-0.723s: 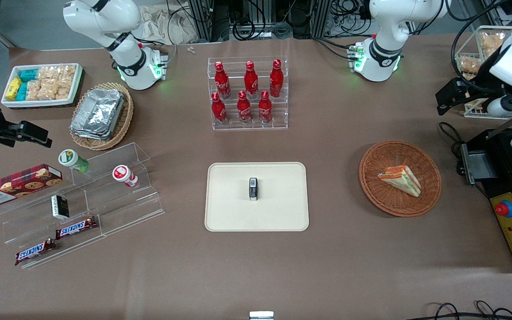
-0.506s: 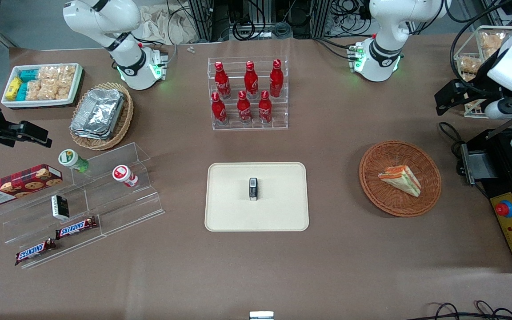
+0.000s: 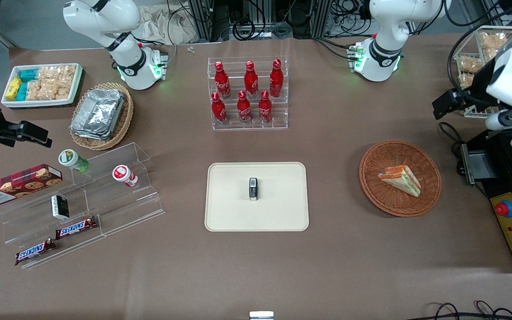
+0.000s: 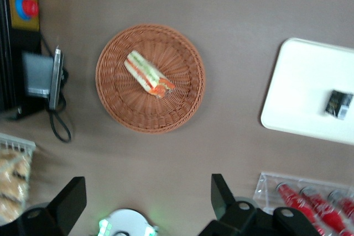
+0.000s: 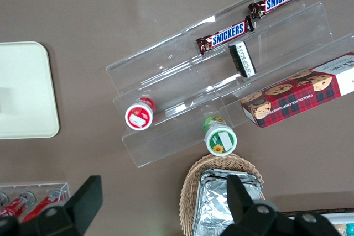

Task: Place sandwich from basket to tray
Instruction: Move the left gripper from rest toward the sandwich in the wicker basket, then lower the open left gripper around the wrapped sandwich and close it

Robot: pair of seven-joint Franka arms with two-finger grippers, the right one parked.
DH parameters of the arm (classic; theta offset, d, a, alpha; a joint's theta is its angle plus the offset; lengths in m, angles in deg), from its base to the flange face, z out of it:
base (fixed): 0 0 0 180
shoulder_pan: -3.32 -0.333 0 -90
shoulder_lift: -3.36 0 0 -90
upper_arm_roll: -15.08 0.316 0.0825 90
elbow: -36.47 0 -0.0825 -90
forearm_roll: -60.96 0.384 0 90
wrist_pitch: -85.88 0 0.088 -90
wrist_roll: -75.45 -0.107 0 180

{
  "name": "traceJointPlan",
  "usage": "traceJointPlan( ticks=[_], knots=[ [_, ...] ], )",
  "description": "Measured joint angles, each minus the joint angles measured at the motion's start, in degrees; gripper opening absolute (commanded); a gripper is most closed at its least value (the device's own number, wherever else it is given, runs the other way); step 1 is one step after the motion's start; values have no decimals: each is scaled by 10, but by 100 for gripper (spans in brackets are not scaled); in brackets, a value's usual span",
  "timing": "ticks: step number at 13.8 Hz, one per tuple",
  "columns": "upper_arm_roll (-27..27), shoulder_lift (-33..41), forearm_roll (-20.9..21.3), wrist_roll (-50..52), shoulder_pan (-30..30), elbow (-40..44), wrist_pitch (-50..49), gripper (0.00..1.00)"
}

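Your gripper [image 3: 443, 103] has crept toward the basket [image 3: 425, 153], jaws apart, probably well above it; sandwich [image 3: 400, 179] untouched, tray [image 3: 282, 213] waiting.

High front overview of the table [image 3: 327, 275]; both wrist views straight down, sharing the tray [image 4: 301, 100] with it.
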Motion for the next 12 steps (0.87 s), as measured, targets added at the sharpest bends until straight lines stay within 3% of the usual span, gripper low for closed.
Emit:
traceJointPlan(
  ticks=[5,12],
  knots=[
    [11,-4,-29,140,-18,-99,105,100],
    [34,-9,-33,275,-19,-340,361,100]
  ],
)
